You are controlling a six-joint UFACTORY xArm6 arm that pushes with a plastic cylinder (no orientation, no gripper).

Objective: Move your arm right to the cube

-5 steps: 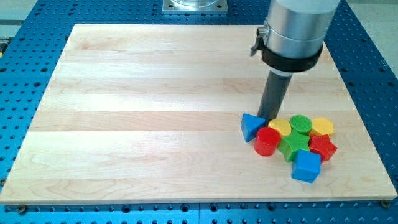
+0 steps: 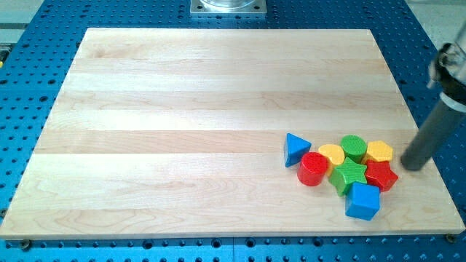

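- Blue perforated desk (image 2: 44, 29) around a pale wooden board (image 2: 182, 109); metal mount plate (image 2: 228, 6) at the view's top edge.
- All blocks cluster at the board's lower right.
- Blue triangle (image 2: 295, 148) is leftmost in the cluster, just beside the red cylinder (image 2: 313, 169).
- Yellow block (image 2: 331, 153), rounded, sits between the red cylinder and the green cylinder (image 2: 354, 146).
- Yellow block at right (image 2: 378, 151), shape unclear, just beside the green cylinder.
- Green star (image 2: 349, 174) in the middle, red star (image 2: 380, 175) to its right, touching or nearly so.
- Blue cube (image 2: 362, 201) lies at the cluster's bottom, just below the two stars.
- Dark rod comes in from the view's right edge; my tip (image 2: 412, 166) rests on the board to the right of the red star, near it but apart, above and right of the blue cube.
- End effector: no jaws here, just a plain rod, so nothing apart, together or clamped.
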